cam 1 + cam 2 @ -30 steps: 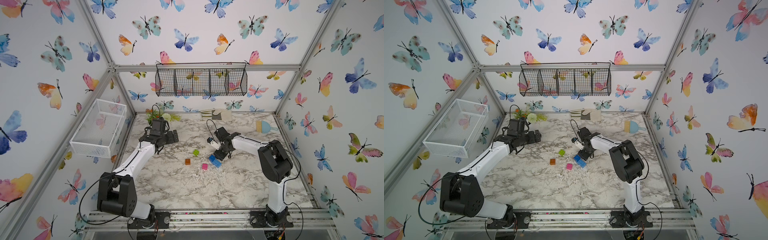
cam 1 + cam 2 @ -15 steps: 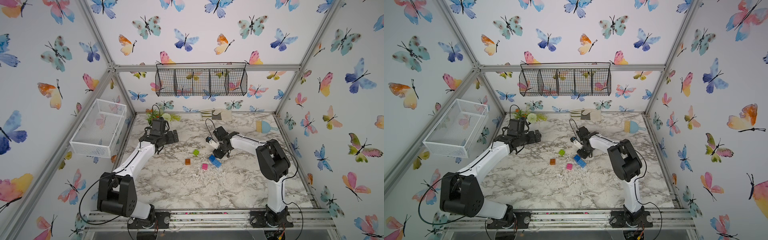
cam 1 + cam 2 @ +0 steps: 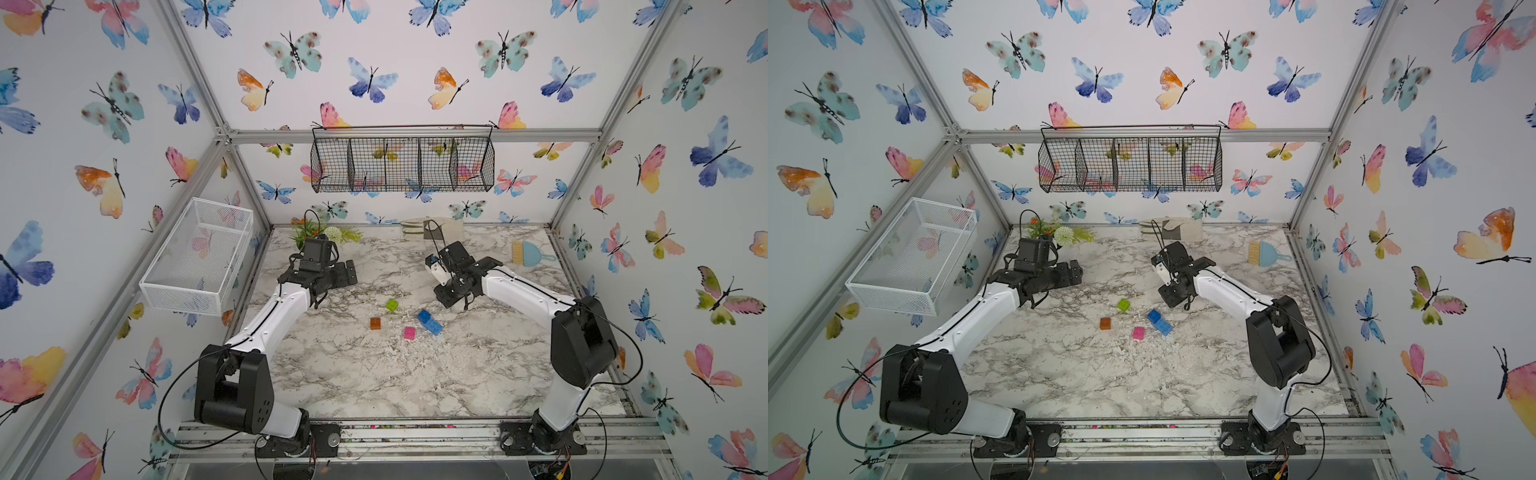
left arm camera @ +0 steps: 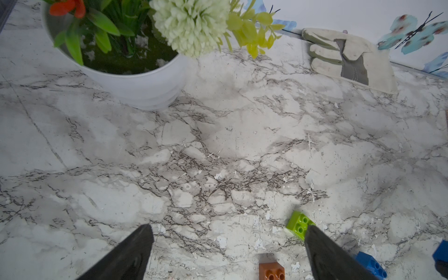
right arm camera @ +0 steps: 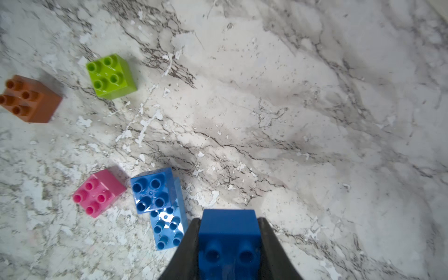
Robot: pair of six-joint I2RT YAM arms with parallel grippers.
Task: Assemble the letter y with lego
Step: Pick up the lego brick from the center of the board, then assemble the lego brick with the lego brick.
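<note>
Right gripper (image 5: 229, 219): jaws clamped on the smooth side faces of a dark blue studded plastic brick (image 5: 229, 242), just beside the loose bricks.
Left gripper (image 4: 228, 231): black tapered jaws spread wide over bare tabletop, towards the rear left.
Lego on the table: a square lime green brick (image 3: 391, 305), a square orange brick (image 3: 375, 323) and a square pink brick (image 3: 409, 333) lie apart, studs up, mid-table between the two arms. A small glossy blue brick (image 5: 152, 190) sits on one end of a longer, paler blue brick (image 5: 169, 228), just beside the pink one.
Letter y: not yet joined; only those two blue pieces are together.
In the way: in the left wrist view, one black finger (image 4: 327, 257) covers a corner of the lime green brick.
Surroundings: a white ribbed pot of artificial flowers (image 4: 135, 84) and a pale fabric work glove (image 4: 349, 58) stand at the rear edge. A blue hand brush (image 3: 530, 253) lies rear right. A black wire basket (image 3: 402, 160) hangs on the back wall, a white mesh basket (image 3: 195, 257) on the left wall.
Surface: grey-veined marble-pattern tabletop (image 3: 374, 374), flecked with white chips.
</note>
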